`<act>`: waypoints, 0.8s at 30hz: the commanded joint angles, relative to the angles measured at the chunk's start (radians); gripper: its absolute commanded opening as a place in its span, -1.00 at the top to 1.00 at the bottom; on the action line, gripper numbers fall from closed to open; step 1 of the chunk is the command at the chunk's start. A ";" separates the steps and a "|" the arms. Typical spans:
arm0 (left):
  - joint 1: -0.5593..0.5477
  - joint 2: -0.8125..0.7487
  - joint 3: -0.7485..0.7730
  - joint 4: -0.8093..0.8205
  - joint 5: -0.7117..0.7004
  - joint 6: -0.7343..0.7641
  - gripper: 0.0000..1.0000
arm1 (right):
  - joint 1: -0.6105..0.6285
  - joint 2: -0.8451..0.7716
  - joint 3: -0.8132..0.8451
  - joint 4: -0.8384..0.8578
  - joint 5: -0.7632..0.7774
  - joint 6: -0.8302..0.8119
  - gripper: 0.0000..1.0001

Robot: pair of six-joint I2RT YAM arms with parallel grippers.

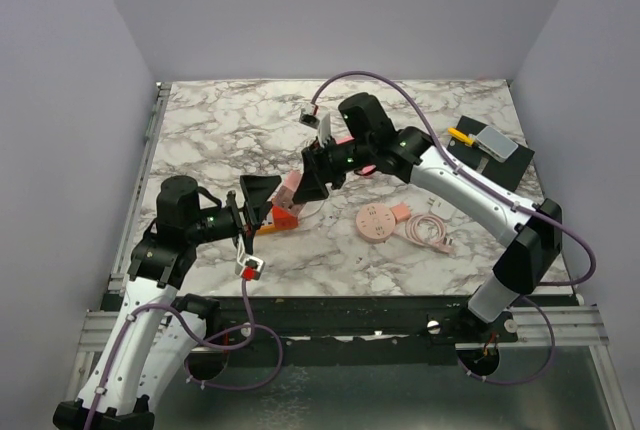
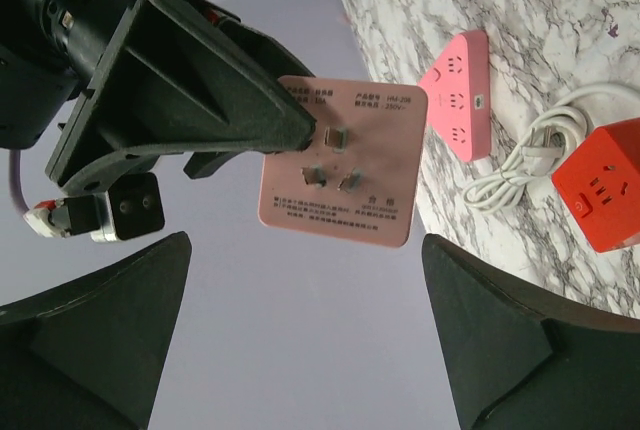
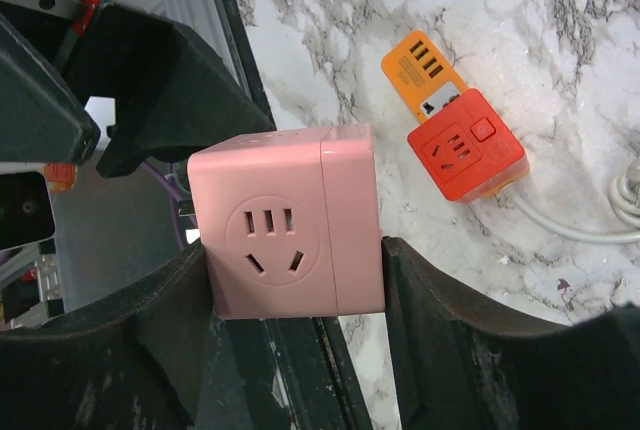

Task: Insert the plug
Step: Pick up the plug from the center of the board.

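Observation:
My right gripper (image 3: 295, 272) is shut on a pink cube plug (image 3: 285, 235), one finger against each side, with a socket face turned toward its wrist camera. It holds the cube above the marble table (image 1: 220, 130). In the left wrist view the cube's labelled face (image 2: 340, 165) shows its metal prongs and points at my left gripper (image 2: 305, 350). That gripper stands wide open with nothing between its fingers, a short way from the cube. Seen from above, the cube (image 1: 291, 185) hangs between my left gripper (image 1: 262, 202) and my right gripper (image 1: 312, 182).
A red cube socket (image 3: 465, 155) with an orange USB block (image 3: 425, 75) and a white cable (image 2: 540, 145) lies below the grippers. A pink triangular strip (image 2: 458, 100), a round pink socket (image 1: 377, 222), a coiled pink cable (image 1: 430, 230) and a black box (image 1: 490, 155) lie to the right.

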 commanded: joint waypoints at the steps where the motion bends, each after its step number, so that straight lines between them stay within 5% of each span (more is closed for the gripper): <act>1: -0.007 -0.008 -0.015 -0.004 0.089 0.034 -0.98 | 0.015 0.028 0.062 0.005 0.009 0.011 0.44; 19: -0.078 0.093 0.012 -0.039 -0.093 0.086 -0.25 | 0.077 0.097 0.162 -0.073 0.067 -0.023 0.44; 21: -0.081 0.097 0.013 -0.041 -0.110 0.080 -0.05 | 0.077 0.094 0.157 -0.083 0.077 -0.030 0.43; 24: -0.083 0.101 0.012 -0.041 -0.121 0.066 0.55 | 0.080 0.089 0.152 -0.089 0.077 -0.038 0.21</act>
